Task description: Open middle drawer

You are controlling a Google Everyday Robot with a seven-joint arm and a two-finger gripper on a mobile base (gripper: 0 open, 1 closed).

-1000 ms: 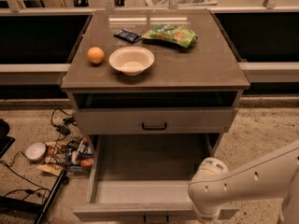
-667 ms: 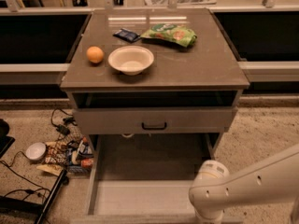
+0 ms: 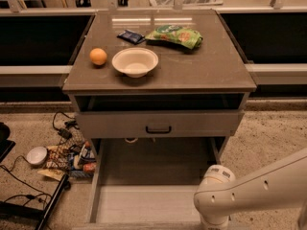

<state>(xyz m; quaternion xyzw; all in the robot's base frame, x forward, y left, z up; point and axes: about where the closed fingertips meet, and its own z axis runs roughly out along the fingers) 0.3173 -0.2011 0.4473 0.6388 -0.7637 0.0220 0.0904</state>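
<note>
Camera view — A: where does the middle drawer [image 3: 144, 205] sit?
B: Extended well out beneath the taller drawer [image 3: 158, 123], under the table [image 3: 211, 71] with bowl [image 3: 135, 61] and orange [image 3: 98, 56].
A: And the hand?
B: Out of sight — white arm [image 3: 249, 190] meets the bottom edge over the tray's right front; grip cannot be told.

The middle drawer [image 3: 144, 202] sits further out than a second ago, its front lip now at the lower edge of the view and more grey tray showing. The arm's white wrist [image 3: 214, 195] has barely moved, with the gripper out of sight below it
</note>
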